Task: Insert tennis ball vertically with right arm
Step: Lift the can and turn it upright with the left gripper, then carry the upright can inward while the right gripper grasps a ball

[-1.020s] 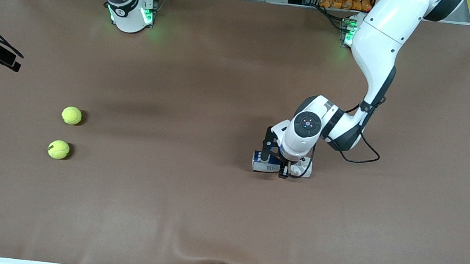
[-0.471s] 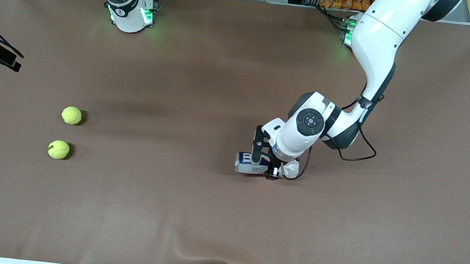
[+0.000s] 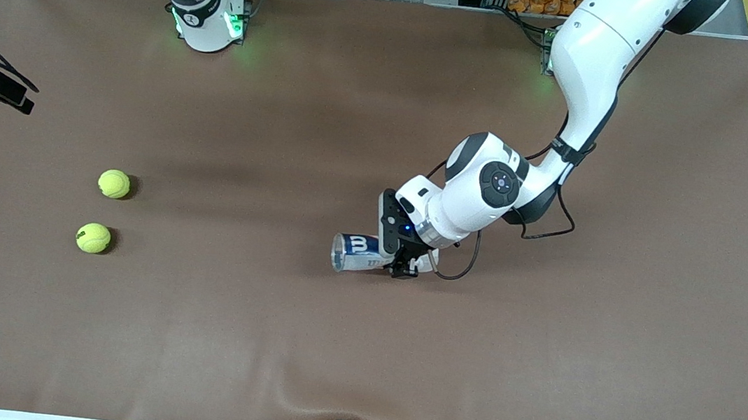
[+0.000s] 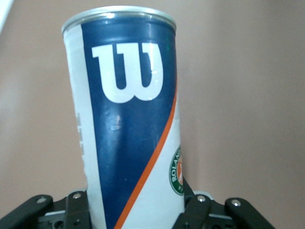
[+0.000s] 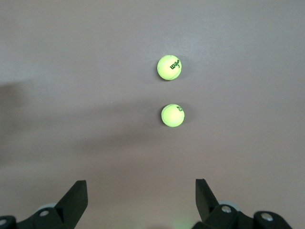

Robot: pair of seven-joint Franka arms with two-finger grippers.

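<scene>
Item: tennis-ball can [image 3: 356,253], blue and white, clamped near its base by the left gripper [image 3: 403,254] and carried tilted over mid-table, probably to be stood upright for loading. Two tennis balls [image 3: 114,184] [image 3: 93,238] lay toward the right arm's end of the table, unclaimed. Right gripper [image 5: 140,202] hung above them, jaws wide and empty, waiting.

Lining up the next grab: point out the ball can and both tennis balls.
Ball can [image 3: 355,253]: front view, its blue side near the open end.
Tennis ball farther from the camera [image 3: 114,184]: front view, centre.
Tennis ball nearer the camera [image 3: 93,238]: front view, centre.
</scene>
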